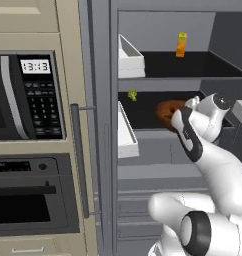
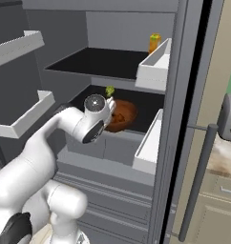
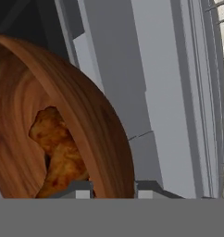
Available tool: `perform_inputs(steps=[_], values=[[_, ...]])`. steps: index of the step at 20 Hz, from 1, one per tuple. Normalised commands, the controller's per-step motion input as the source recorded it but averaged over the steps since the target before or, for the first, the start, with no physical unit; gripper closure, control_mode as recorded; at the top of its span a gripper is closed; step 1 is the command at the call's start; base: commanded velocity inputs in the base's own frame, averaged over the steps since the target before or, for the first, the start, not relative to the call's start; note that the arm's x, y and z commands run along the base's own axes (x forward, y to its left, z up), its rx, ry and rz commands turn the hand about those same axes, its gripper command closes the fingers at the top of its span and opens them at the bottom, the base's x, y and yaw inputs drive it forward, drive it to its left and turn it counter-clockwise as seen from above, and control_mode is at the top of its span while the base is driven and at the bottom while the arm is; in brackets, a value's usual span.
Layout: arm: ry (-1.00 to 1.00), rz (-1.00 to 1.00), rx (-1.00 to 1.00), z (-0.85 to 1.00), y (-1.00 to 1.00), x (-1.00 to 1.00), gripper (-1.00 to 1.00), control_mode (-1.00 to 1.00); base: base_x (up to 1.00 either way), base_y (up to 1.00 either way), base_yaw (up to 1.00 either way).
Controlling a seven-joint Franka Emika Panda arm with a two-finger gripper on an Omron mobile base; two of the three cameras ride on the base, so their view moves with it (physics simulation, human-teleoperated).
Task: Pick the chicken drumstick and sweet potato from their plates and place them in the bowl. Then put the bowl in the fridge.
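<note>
Final step in hand: bowl [image 2: 121, 114] carried into open fridge [image 1: 193, 65], over middle shelf [image 1: 143, 112]. Hand [image 3: 114, 187] clenched on bowl rim; chicken drumstick [image 3: 58, 143] seen inside. Next judged: bowl lowered onto shelf, rim released.

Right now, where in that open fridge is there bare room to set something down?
The upper shelf lies mostly bare beside the orange carton. The lower shelf also has bare room around the bowl, held by the fingers, and a small green item.
</note>
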Motion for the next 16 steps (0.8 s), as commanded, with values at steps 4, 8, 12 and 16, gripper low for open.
perform_inputs(steps=[4,8,12,16], values=[[0.07,0.0,0.0,-0.14,0.0,0.58,1.0,-1.0,0.0,0.0,0.0],[0.03,0.0,0.0,-0.2,-0.01,0.51,1.0,-1.0,0.0,0.0,0.0],[0.0,0.0,0.0,-0.28,-0.09,0.42,1.0,-1.0,0.0,0.0,0.0],[0.05,0.0,0.05,-0.3,-0.15,0.39,1.0,-1.0,0.0,0.0,0.0]])
